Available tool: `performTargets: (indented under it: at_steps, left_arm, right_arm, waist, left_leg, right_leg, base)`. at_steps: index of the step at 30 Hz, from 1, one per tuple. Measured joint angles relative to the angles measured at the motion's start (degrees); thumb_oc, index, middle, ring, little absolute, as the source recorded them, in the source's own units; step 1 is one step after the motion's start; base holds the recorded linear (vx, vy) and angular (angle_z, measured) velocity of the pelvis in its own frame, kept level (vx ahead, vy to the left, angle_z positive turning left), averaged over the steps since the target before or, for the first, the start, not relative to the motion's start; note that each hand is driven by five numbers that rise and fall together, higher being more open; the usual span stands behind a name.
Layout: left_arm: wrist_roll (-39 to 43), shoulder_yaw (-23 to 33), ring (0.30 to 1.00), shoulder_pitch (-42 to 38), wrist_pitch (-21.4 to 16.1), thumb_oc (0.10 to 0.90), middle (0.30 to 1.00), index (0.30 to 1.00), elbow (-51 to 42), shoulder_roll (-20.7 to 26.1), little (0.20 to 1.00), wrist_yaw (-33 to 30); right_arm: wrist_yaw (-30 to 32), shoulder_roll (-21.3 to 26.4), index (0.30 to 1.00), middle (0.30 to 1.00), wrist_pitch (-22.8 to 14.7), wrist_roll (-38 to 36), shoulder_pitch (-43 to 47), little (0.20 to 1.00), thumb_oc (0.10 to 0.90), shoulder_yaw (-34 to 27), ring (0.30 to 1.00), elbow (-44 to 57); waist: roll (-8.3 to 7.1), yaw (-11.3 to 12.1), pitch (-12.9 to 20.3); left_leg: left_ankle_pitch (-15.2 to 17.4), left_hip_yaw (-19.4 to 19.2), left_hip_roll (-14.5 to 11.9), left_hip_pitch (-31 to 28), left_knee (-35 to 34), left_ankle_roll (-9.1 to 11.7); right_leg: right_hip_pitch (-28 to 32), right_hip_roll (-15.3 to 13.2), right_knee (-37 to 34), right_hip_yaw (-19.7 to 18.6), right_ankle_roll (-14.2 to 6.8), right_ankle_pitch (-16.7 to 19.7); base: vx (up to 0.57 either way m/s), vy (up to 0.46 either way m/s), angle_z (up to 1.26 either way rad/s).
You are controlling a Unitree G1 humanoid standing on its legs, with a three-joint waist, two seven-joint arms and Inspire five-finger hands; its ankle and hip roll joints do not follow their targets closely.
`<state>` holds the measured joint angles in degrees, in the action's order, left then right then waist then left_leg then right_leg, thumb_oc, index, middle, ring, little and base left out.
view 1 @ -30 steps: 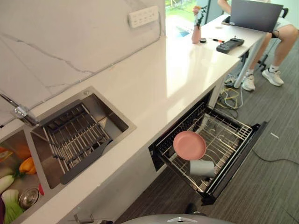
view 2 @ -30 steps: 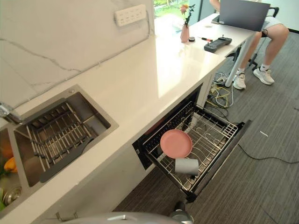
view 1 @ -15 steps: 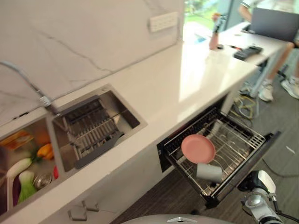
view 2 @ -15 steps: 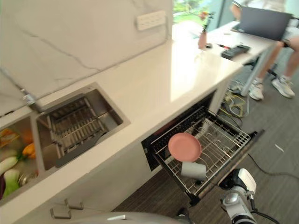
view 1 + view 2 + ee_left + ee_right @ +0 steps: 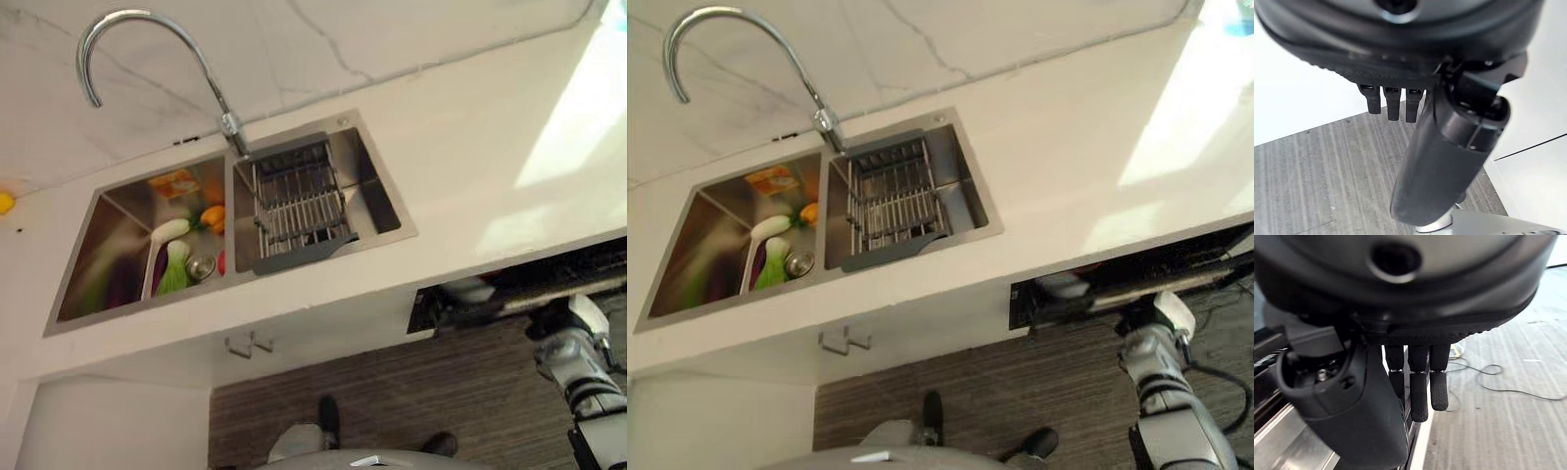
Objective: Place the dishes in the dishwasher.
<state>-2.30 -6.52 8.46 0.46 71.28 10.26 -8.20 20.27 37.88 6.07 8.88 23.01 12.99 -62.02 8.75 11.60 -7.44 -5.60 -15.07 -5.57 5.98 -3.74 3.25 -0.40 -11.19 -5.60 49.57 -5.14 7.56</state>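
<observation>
One white stone counter (image 5: 470, 176), one two-basin steel sink (image 5: 127, 264), one curved chrome tap (image 5: 147, 39); left hand fingers straight, right hand closed, both empty, over grey striped floor (image 5: 1312, 166).

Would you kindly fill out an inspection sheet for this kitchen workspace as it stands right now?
Surface: pale stone counter with a double sink set into it.
Job's things: dishwasher open under the counter; a grey cup can be made out in it.
Clutter: wire rack in one sink basin; vegetables in the other.
Hands: left hand hangs with straight fingers over the floor; right hand closed, empty, beside the dishwasher.
Cables: one loose on the floor.
Surroundings: curved tap, marbled wall, grey striped floor.
</observation>
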Motion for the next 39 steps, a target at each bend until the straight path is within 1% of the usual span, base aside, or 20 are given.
performTargets:
  at_steps: [3, 4, 6, 7, 12, 14, 18, 21, 23, 25, 26, 27, 29, 30, 32, 34, 35, 37, 38, 39]
  left_arm:
    - [0.03, 0.16, 0.900, -0.68, 0.11, 0.800, 0.900, 0.900, 0.08, 0.31, 0.900, -0.01]
    - [0.24, 0.23, 0.900, -0.86, 0.06, 0.800, 0.900, 0.900, -0.13, 0.43, 0.900, 0.07]
    - [1.36, 0.69, 0.900, -1.69, 0.01, 0.800, 0.900, 0.900, -0.16, 0.45, 0.900, 0.32]
    - [2.25, 0.88, 0.900, -2.47, -0.01, 0.800, 0.900, 0.900, -0.22, 0.45, 0.900, 0.90]
    - [7.65, 4.88, 0.900, -4.04, -0.87, 0.800, 0.900, 0.900, -4.23, 0.54, 0.900, 3.84]
    - [8.67, 5.90, 0.900, -5.26, -1.01, 0.800, 0.900, 0.900, -5.33, 0.55, 0.900, 4.31]
    - [8.59, 6.84, 0.900, -6.37, -1.18, 0.800, 0.900, 0.900, -6.80, 0.70, 0.900, 3.91]
    - [8.52, 7.00, 0.900, -7.23, -0.97, 0.800, 0.900, 0.900, -4.50, 1.60, 0.900, 3.71]
    - [8.65, 6.90, 0.900, -6.65, -0.55, 0.800, 0.900, 0.900, -2.63, 2.51, 0.900, 4.48]
    - [9.52, 6.77, 0.900, -6.19, 0.11, 0.800, 0.900, 0.900, -1.67, 3.92, 0.900, 6.06]
    - [9.73, 6.36, 0.900, -5.83, 0.12, 0.800, 0.900, 0.900, -0.12, 4.86, 0.900, 6.60]
    - [9.51, 5.28, 0.900, -6.48, 0.12, 0.800, 0.900, 0.900, 1.58, 5.84, 0.900, 7.03]
    - [9.36, 5.20, 0.900, -6.91, 0.12, 0.800, 0.900, 0.900, 3.37, 7.34, 0.900, 7.30]
    - [9.10, 4.86, 0.900, -7.76, 0.04, 0.800, 0.900, 0.900, 3.52, 7.20, 0.900, 7.36]
    - [8.45, 4.57, 0.900, -9.45, 0.11, 0.800, 0.900, 0.900, 4.61, 6.10, 0.900, 7.57]
    - [8.45, 4.49, 0.900, -9.12, -0.10, 0.800, 0.900, 0.900, 4.61, 5.56, 0.900, 7.84]
    - [8.45, 4.56, 0.900, -8.34, 0.05, 0.800, 0.900, 0.900, 4.87, 5.14, 0.900, 7.90]
    - [8.49, 4.35, 0.900, -6.63, 0.06, 0.800, 0.900, 0.900, 4.85, 3.86, 0.900, 8.35]
    - [8.55, 4.49, 0.900, -5.16, 0.03, 0.800, 0.900, 0.900, 4.80, 2.70, 0.900, 8.80]
    - [8.56, 4.49, 0.900, -4.48, 0.13, 0.800, 0.900, 0.900, 4.88, 2.29, 0.900, 8.98]
  right_arm:
    - [-0.16, 0.17, 0.300, 0.300, 1.43, -0.03, 3.05, 0.300, 0.400, 4.29, 0.300, 2.47]
    - [-0.16, 0.13, 0.300, 0.300, 1.33, 0.08, 3.05, 0.300, 0.400, 4.63, 0.300, 3.33]
    - [-0.22, 0.17, 0.368, 0.368, 1.34, 0.10, 2.91, 0.368, 0.445, 4.67, 0.368, 3.95]
    - [-0.26, -0.09, 0.900, 0.900, 1.36, 0.10, 2.90, 0.900, 0.800, 4.58, 0.900, 3.97]
    - [-1.69, -1.39, 0.900, 0.900, 0.58, 2.51, 0.35, 0.900, 0.800, 6.01, 0.900, 9.78]
    - [-2.70, -2.69, 0.900, 0.900, -3.11, 4.75, -4.22, 0.900, 0.800, 5.49, 0.900, 13.92]
    - [-5.17, -11.23, 0.900, 0.900, -8.24, 5.08, -13.00, 0.900, 0.800, 5.50, 0.900, 16.23]
    - [-6.44, -18.18, 0.900, 0.900, -9.30, 4.69, -19.63, 0.900, 0.800, 2.46, 0.900, 8.43]
    - [-6.96, -20.25, 0.900, 0.900, -6.88, 4.35, -22.96, 0.900, 0.800, -0.52, 0.900, 3.10]
    - [-7.21, -20.68, 0.900, 0.900, -6.94, 2.91, -25.37, 0.900, 0.800, -3.85, 0.900, -1.59]
    - [-7.14, -21.19, 0.900, 0.900, -6.30, 1.93, -25.57, 0.900, 0.800, -5.65, 0.900, -4.16]
    - [-7.59, -21.45, 0.900, 0.900, -5.02, 0.52, -26.24, 0.900, 0.800, -6.42, 0.900, -6.52]
    - [-8.44, -21.80, 0.900, 0.900, -4.82, -0.29, -27.39, 0.900, 0.800, -6.81, 0.900, -8.15]
    - [-8.53, -21.90, 0.900, 0.900, -4.77, -0.45, -27.89, 0.900, 0.800, -6.87, 0.900, -9.40]
    - [-9.74, -21.98, 0.900, 0.900, -4.64, -0.50, -27.86, 0.900, 0.800, -6.64, 0.900, -11.23]
    - [-10.61, -22.89, 0.900, 0.900, -4.37, -0.94, -28.59, 0.900, 0.800, -6.68, 0.900, -12.66]
    - [-11.33, -23.80, 0.900, 0.900, -4.35, -2.74, -29.28, 0.900, 0.800, -7.41, 0.900, -13.73]
    - [-11.61, -23.85, 0.900, 0.900, -4.20, -4.40, -30.33, 0.900, 0.800, -7.40, 0.900, -14.81]
    - [-11.73, -23.69, 0.900, 0.900, -4.13, -5.19, -30.63, 0.900, 0.800, -8.77, 0.900, -15.21]
    - [-11.94, -23.63, 0.900, 0.900, -4.11, -5.80, -30.63, 0.900, 0.800, -9.68, 0.900, -15.20]
  waist:
    - [-1.25, 0.65, -2.45]
    - [-2.32, 0.55, -3.58]
    - [-3.25, 0.40, -4.51]
    - [-3.45, 0.39, -4.66]
    - [-3.78, -0.70, -5.37]
    - [-4.34, -0.71, -5.77]
    - [-6.69, -2.35, -6.57]
    - [-8.02, -4.50, -6.22]
    - [-8.87, -7.00, -5.84]
    - [-10.65, -8.36, -5.13]
    - [-11.21, -9.41, -4.70]
    - [-11.64, -10.29, -3.66]
    - [-12.78, -10.92, -2.80]
    - [-12.57, -11.25, -2.52]
    - [-11.33, -13.30, -2.13]
    - [-11.33, -13.26, -0.98]
    - [-11.88, -13.35, 0.74]
    - [-10.36, -13.16, 3.10]
    - [-8.45, -12.48, 4.90]
    - [-7.79, -12.46, 5.68]
  left_leg:
    - [-0.97, 0.48, 0.04, 1.05, 0.07, -0.46]
    - [-0.96, 0.52, 0.08, 1.48, -0.03, -0.46]
    - [-1.06, 0.65, 0.08, 1.63, 0.15, -0.41]
    - [-1.00, 0.63, 0.10, 1.64, 0.13, -0.34]
    - [-0.97, -0.11, -0.46, 0.68, -0.72, -0.23]
    - [-0.83, -0.71, -0.54, -0.38, -0.79, -0.02]
    - [0.11, -1.61, -0.57, -3.58, -1.11, 0.03]
    - [2.85, -1.23, 0.57, -6.58, -1.36, -1.89]
    - [3.25, -0.94, 1.41, -9.11, -1.64, -3.73]
    - [3.96, -0.84, 2.98, -11.20, -1.45, -5.08]
    - [4.26, -0.31, 3.21, -12.75, -1.45, -5.57]
    - [4.74, -0.15, 3.07, -13.36, -1.54, -5.97]
    - [4.73, 0.26, 3.28, -13.83, -1.48, -5.81]
    - [4.34, 1.13, 3.31, -13.58, -1.46, -5.36]
    - [3.99, 4.36, 3.23, -12.78, -1.47, -5.62]
    - [3.97, 5.45, 4.11, -13.09, -1.50, -5.44]
    - [4.76, 6.81, 4.80, -13.35, -1.82, -5.12]
    - [5.11, 7.56, 3.74, -13.37, -1.80, -3.99]
    - [5.61, 7.57, 2.67, -13.24, -1.80, -3.10]
    - [5.53, 7.45, 2.22, -13.16, -1.77, -2.55]
  right_leg:
    - [-1.03, 0.11, 0.03, 0.48, 0.76, 0.45]
    - [-1.42, 0.08, 0.03, 0.56, 0.79, 0.44]
    - [-1.66, 0.11, 0.04, 0.57, 1.01, 0.57]
    - [-1.59, 0.10, 0.03, 0.54, 1.07, 0.53]
    - [-1.50, 0.82, 0.05, -0.33, 1.52, 0.21]
    - [-1.23, 0.89, 0.74, -0.98, 1.73, -0.17]
    - [-0.25, -0.46, 5.40, -2.56, 1.01, -2.40]
    - [0.86, -4.43, 13.20, -3.67, -0.62, -4.59]
    - [-0.22, -9.20, 23.61, -7.52, -1.73, -5.25]
    - [-2.87, -13.33, 32.69, -13.94, -3.36, -4.44]
    - [-4.61, -13.88, 37.20, -18.78, -5.53, -4.33]
    - [-6.67, -11.64, 39.37, -23.74, -7.47, -7.04]
    - [-6.25, -7.65, 34.64, -28.81, -7.10, -9.72]
    - [-6.39, -4.27, 29.33, -30.50, -4.58, -11.43]
    - [-4.49, -0.04, 17.98, -34.61, -3.91, -11.65]
    - [-3.27, -0.09, 12.93, -35.32, -4.40, -10.10]
    - [-1.79, -0.82, 11.41, -33.97, -2.45, -6.63]
    - [-0.18, 0.25, 9.33, -32.09, -1.87, -5.29]
    - [1.17, 1.53, 6.90, -31.30, -1.38, -5.18]
    - [1.88, 2.12, 5.46, -30.76, -1.02, -4.49]
  base:
    - [0.01, 0.049, 0.09]
    - [0.03, 0.036, 0.02]
    - [0.04, 0.048, 0.03]
    - [0.04, 0.050, 0.00]
    - [0.05, 0.052, -0.09]
    - [0.09, 0.088, -0.20]
    - [0.11, 0.110, -0.08]
    - [0.13, 0.192, 0.20]
    - [0.09, 0.174, 0.27]
    - [0.07, 0.079, 0.08]
    - [0.08, -0.021, 0.07]
    - [0.01, -0.095, 0.08]
    - [-0.03, -0.150, 0.08]
    - [0.03, -0.146, 0.27]
    - [0.05, -0.126, 0.67]
    - [0.10, -0.140, 0.60]
    - [0.11, -0.127, 0.54]
    - [0.10, -0.104, 0.44]
    - [0.08, -0.101, 0.21]
    - [0.06, -0.111, 0.23]
